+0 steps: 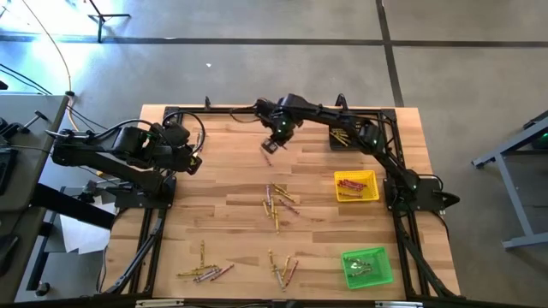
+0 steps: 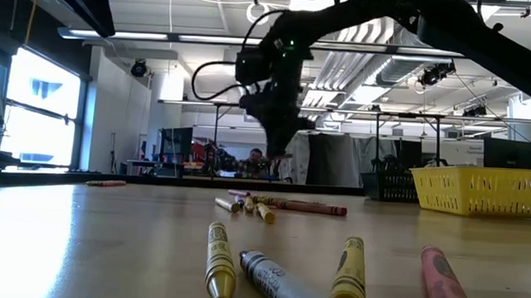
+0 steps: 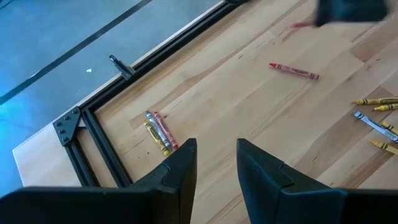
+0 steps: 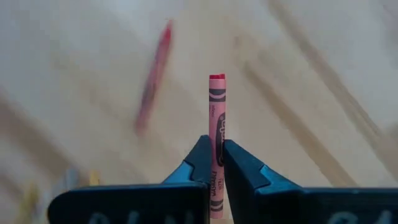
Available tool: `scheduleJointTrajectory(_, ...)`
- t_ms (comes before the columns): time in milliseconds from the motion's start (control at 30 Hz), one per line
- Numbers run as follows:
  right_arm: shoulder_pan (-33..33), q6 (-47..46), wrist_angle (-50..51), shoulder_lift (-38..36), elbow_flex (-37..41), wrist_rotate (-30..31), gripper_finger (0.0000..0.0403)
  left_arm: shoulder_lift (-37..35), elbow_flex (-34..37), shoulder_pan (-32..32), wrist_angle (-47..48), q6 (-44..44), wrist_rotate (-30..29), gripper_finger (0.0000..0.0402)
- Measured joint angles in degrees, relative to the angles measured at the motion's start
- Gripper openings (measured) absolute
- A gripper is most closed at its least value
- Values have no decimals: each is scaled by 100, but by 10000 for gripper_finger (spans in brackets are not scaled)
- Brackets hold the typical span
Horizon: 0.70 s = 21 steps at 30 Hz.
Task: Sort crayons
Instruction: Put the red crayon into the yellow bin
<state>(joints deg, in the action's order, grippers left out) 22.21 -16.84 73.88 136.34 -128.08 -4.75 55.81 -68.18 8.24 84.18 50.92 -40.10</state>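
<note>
My right gripper (image 1: pixel 272 141) hangs over the table's far middle, shut on a red crayon (image 4: pixel 216 106). A second red crayon (image 4: pixel 152 78) lies flat on the wood below it. Loose yellow, red and greyish crayons lie flat in clusters at mid-table (image 1: pixel 278 204) and near the front edge (image 1: pixel 205 272) (image 1: pixel 282 269). My left gripper (image 3: pixel 216 168) waits open above the far left of the table, with nothing between its fingers; three crayons (image 3: pixel 158 130) lie beyond it by the frame corner. My right gripper pinches the red crayon between its two fingers, on the wrapped shaft (image 4: pixel 216 146). The crayon runs across the fingers, not along them. Its flat end (image 4: pixel 216 77) sticks out to one side of the fingers. The fingers point down from above, and the crayon hangs lifted clear of the table.
At the right stand a black tray (image 1: pixel 342 137) holding yellow crayons, a yellow tray (image 1: pixel 355 186) holding red ones, and a green tray (image 1: pixel 366 265) holding greyish ones. A black metal frame (image 1: pixel 214 111) runs along the table's edges. A person sits in the room beyond the table.
</note>
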Motion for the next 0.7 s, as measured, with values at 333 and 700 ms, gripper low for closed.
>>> scheduleJointTrajectory(333, -555, 1118, 1508, -1148, 602, -197, 13, -3, -2, -1, 48, 155, 132, 99)
scheduleJointTrajectory(700, -1177, -540, -452, -4486, 4848, 68, 14, 0, -3, 1, 43, 98, -73, 99)
